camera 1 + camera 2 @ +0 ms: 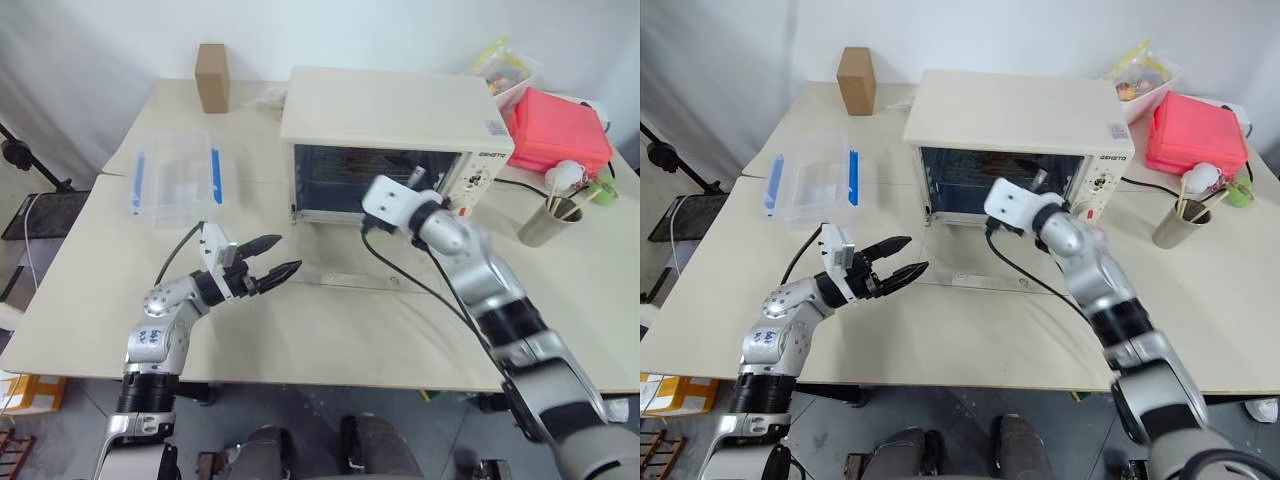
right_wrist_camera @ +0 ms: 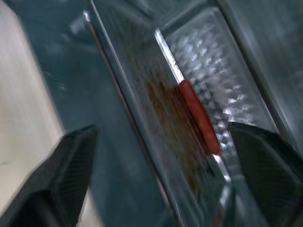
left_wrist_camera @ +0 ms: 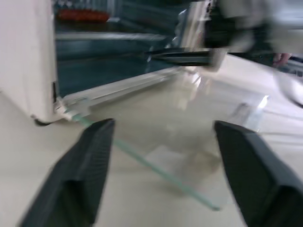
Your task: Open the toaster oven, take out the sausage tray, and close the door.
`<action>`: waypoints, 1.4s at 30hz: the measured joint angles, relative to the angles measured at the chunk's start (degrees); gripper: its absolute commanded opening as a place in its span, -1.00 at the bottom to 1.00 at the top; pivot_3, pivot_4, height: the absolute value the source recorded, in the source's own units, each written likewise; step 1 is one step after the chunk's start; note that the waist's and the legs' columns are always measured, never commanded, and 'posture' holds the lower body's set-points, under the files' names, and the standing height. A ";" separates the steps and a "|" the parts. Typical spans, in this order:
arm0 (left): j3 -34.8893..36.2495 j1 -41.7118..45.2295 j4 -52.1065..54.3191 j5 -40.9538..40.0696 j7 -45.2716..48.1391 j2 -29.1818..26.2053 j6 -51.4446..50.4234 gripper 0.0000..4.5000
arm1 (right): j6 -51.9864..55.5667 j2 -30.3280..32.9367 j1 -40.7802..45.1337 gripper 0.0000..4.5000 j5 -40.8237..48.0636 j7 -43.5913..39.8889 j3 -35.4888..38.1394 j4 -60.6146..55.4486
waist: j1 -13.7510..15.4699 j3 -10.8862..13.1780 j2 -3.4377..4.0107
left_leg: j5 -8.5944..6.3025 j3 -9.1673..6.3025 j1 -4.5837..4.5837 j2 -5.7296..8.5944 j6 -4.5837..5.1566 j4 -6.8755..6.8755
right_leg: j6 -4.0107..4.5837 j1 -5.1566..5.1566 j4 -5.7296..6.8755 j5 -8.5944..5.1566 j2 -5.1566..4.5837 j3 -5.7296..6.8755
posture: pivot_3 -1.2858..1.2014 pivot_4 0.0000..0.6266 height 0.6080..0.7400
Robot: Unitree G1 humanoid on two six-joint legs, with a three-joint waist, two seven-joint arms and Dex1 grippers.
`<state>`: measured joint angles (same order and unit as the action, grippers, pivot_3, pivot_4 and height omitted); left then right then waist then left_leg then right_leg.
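From the head views, the toaster oven [image 1: 395,125] sits at the far middle of the table [image 1: 330,330] with the door [image 1: 975,262] folded flat toward the near side, so the opening step looks done; fetching the tray and shutting up are left. The left hand [image 1: 272,270] hovers near the door's left corner, its fingers spread and holding nothing. The right arm reaches into the oven mouth. In the left wrist view, the glass door lies level on the table between the parted fingers [image 3: 80,184]. In the right wrist view, the right hand [image 2: 175,177] is spread wide and empty before the sausage tray [image 2: 222,94], which sits inside the oven, its long axis apparently running left to right across the cavity. The sausage [image 2: 199,116] lies lengthwise along it.
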<state>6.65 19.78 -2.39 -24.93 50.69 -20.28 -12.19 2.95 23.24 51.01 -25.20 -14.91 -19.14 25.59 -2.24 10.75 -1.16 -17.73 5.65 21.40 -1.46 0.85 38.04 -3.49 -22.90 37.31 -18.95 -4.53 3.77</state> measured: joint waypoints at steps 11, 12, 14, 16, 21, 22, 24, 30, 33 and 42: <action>0.81 -2.57 4.13 -1.83 -2.47 -0.21 -1.20 0.69 | -8.13 -4.06 5.92 0.04 -4.24 6.47 -2.30 15.05 | 0.27 0.00 0.00 | 0.01 0.14 0.28 0.01 -0.07 0.04 | 0.01 -0.49 0.28 0.00 -0.01 -0.11 | 0.03 -0.52 1.00; 0.65 -2.40 4.09 -1.83 -2.58 -0.14 -1.25 0.69 | -8.17 -4.12 5.92 -0.11 -4.53 6.64 -2.37 15.05 | 0.27 0.00 0.00 | 0.01 0.14 0.28 0.01 -0.08 0.04 | 0.01 -0.50 0.30 0.00 -0.01 -0.11 | 0.03 -0.52 1.00; 0.26 -1.35 3.78 -1.82 -2.85 0.19 -1.47 0.69 | -8.16 -4.12 5.92 -0.40 -4.71 6.94 -2.38 15.04 | 0.27 0.00 0.00 | 0.01 0.15 0.29 0.01 -0.08 0.04 | 0.01 -0.51 0.30 0.00 -0.01 -0.12 | 0.03 -0.52 1.00; 0.01 0.83 2.94 -1.83 -3.04 0.74 -1.48 0.69 | -8.12 -4.12 5.85 -0.71 -5.24 6.93 -2.74 15.04 | 0.33 0.00 0.00 | 0.02 0.17 0.32 0.01 -0.08 0.04 | 0.01 -0.53 0.29 0.00 -0.01 -0.13 | 0.03 -0.52 1.00; -1.35 8.21 -3.82 -1.69 -1.97 2.48 -0.57 0.69 | -8.01 -3.47 5.74 -0.97 -7.92 6.19 -3.53 14.49 | 0.44 -0.03 -0.06 | 0.02 0.17 0.39 0.02 -0.07 0.09 | 0.01 -0.57 0.30 0.00 0.00 -0.11 | 0.03 -0.52 1.00; -1.58 10.70 -6.40 -1.62 -1.52 3.07 0.03 0.69 | -7.86 -3.22 5.59 -0.98 -8.12 6.03 -3.52 14.07 | 0.53 -0.03 -0.06 | 0.03 0.13 0.47 0.02 -0.06 0.14 | 0.01 -0.61 0.29 0.00 0.00 -0.07 | 0.03 -0.52 1.00; -1.52 16.03 -11.15 -1.63 -1.18 4.10 0.65 0.69 | -7.57 -2.88 5.14 -0.99 -8.41 5.58 -3.45 12.68 | 0.57 -0.03 -0.06 | 0.05 0.05 0.80 0.01 -0.05 0.29 | 0.00 -0.82 0.29 0.00 0.02 0.00 | 0.03 -0.52 1.00; -0.87 26.61 -22.93 -1.76 0.98 5.40 2.87 0.69 | -6.07 -1.25 2.43 -0.99 -9.17 3.76 -3.19 6.66 | 0.56 -0.03 -0.06 | 0.05 -0.03 0.91 0.01 -0.04 0.19 | 0.00 -0.93 0.30 0.00 0.04 0.18 | 0.03 -0.52 1.00; -0.26 32.11 -30.83 -1.72 2.09 5.57 3.54 0.69 | -4.69 0.17 0.26 -0.99 -9.16 0.81 -2.97 1.67 | 0.77 -0.03 -0.06 | 0.06 -0.16 1.06 0.04 -0.06 0.24 | 0.00 -0.94 0.24 0.00 0.02 0.35 | 0.03 -0.52 1.00; 1.31 34.64 -37.25 -1.74 4.60 5.90 2.53 0.69 | -0.92 3.56 -7.94 -0.99 -8.26 -8.04 -1.42 -15.41 | 0.85 -0.02 -0.06 | 0.06 -0.23 1.10 0.03 -0.06 0.23 | 0.00 -0.96 0.23 0.00 0.03 0.46 | 0.03 -0.52 1.00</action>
<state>7.95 54.42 -39.64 -26.67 55.30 -14.39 -9.65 2.03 26.80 43.07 -33.46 -22.95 -20.56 10.18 -1.40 10.72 -1.23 -17.67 5.41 22.50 -1.43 0.79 38.27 -3.49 -23.86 37.55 -18.95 -4.50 4.24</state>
